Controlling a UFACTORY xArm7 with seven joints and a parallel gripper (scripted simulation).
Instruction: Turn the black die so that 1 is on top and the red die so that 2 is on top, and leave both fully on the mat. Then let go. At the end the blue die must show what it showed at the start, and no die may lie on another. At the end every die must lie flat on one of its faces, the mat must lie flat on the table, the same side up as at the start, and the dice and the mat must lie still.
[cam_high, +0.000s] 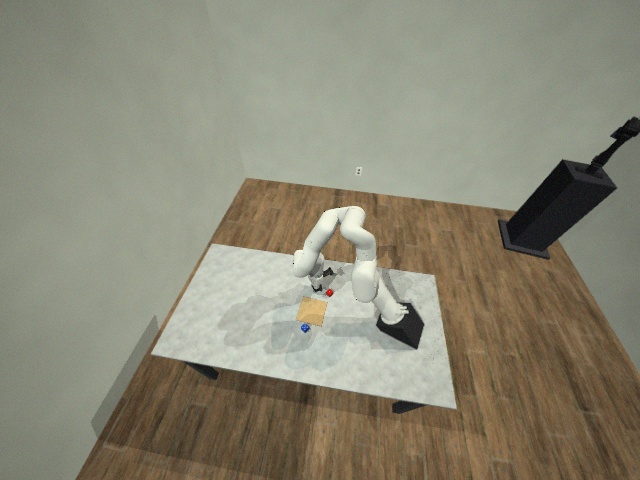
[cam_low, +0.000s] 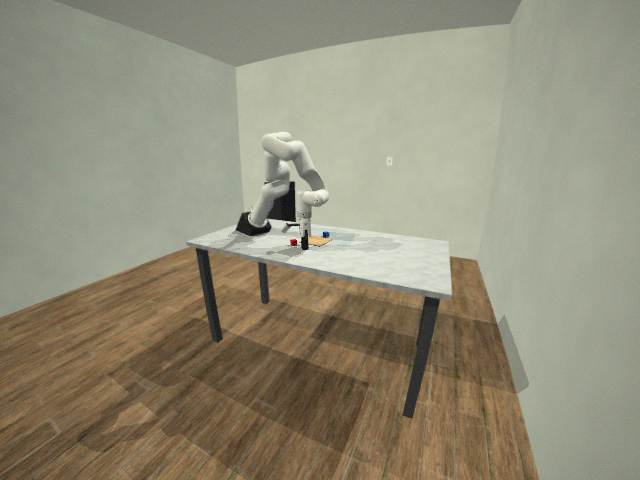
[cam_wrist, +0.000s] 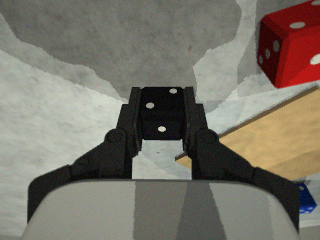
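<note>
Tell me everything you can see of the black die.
The black die is a dark cube with white pips, perhaps plastic: one on its upper face, two on the side towards the wrist camera. It appears level on the marble-patterned table, off the tan mat, gripped on opposite sides by the end effector.

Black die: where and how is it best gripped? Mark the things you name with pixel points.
Probably from above, on the two opposite upright faces flanking its 2 and 1. The black die (cam_wrist: 162, 112) sits square to the pincer (cam_high: 322, 280) (cam_low: 304, 244) (cam_wrist: 162, 101), those flat faces meet the pads, and the 1 stays uncovered on top.
</note>
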